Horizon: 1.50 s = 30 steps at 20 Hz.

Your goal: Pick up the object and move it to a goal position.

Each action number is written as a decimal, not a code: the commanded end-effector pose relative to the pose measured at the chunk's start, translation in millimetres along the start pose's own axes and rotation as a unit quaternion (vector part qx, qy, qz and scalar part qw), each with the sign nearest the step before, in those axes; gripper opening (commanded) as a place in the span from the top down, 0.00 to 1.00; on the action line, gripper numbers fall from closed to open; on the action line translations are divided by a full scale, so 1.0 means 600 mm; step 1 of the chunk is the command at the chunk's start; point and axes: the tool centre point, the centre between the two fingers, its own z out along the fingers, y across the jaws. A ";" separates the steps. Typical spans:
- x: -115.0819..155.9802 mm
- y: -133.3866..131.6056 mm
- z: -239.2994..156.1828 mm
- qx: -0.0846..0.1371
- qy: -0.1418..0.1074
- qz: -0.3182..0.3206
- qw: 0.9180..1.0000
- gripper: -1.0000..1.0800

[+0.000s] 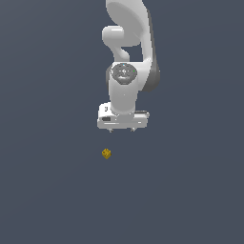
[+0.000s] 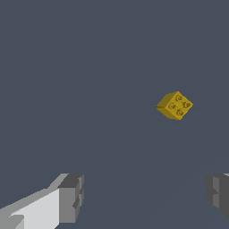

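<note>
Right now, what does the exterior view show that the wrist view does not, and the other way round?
Only the exterior view shows the whole white arm hanging above the floor, with the tool apart from the yellow brick, which lies nearer the camera and slightly toward the exterior view's left.

Only the wrist view shows the four round studs on the brick's top face and the wide gap between the grey fingertips.

Both show the brick lying free on the plain dark floor, ungrasped.
</note>
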 end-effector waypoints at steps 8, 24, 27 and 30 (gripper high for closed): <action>-0.001 -0.020 -0.013 0.010 0.002 0.012 1.000 0.04; 0.018 0.000 0.006 0.016 0.005 0.071 0.997 0.04; 0.030 0.018 0.022 0.017 0.008 0.108 0.994 0.04; 0.045 0.041 0.042 0.018 0.010 0.153 0.988 0.04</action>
